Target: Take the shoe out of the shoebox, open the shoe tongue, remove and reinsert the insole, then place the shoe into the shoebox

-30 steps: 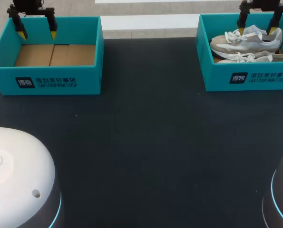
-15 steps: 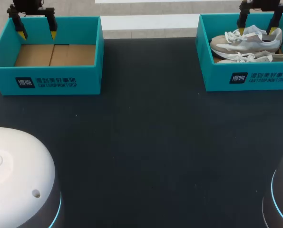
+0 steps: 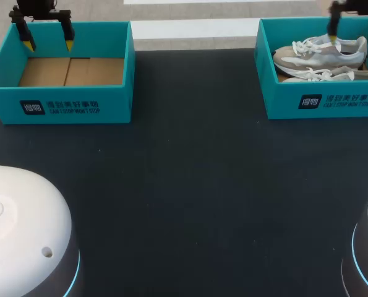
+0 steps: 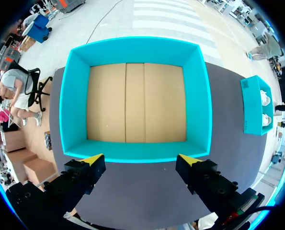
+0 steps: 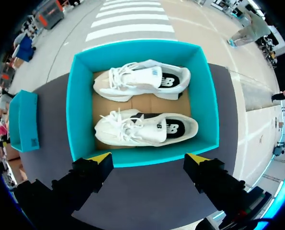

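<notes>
Our right pincer (image 3: pixel 354 36) hangs over the teal shoebox (image 3: pixel 320 102) at the table's far right corner. Its two yellow-tipped fingers are spread wide and hold nothing. In the right wrist view the right pincer (image 5: pixel 148 158) sits above the box wall nearest us, and neither fingertip touches the shoebox (image 5: pixel 80 110) or what lies in it.

Two pale shoes with white laces lie in that box, side by side on its brown cardboard floor. The far shoe (image 5: pixel 142 81) lies along the box's far wall and the near shoe (image 5: pixel 142 128) along its near wall. A strip of bare cardboard shows between them. Both point their toes toward the table's left edge and their heels toward its right edge. Their dark openings face up toward the pincer. From the head view we see the far shoe (image 3: pixel 320 52) rising slightly above the near shoe (image 3: pixel 323 74).

Our left pincer (image 3: pixel 48 44) hangs over the empty shoebox (image 3: pixel 66 106) at the table's far left corner. It too is open wide with nothing in its grip. In the left wrist view the left pincer (image 4: pixel 141 160) stands clear of the box's teal wall (image 4: pixel 75 105), and the cardboard floor shows ahead of its fingers.

The two boxes stand well apart along the far edge of the dark table (image 3: pixel 190 185).
</notes>
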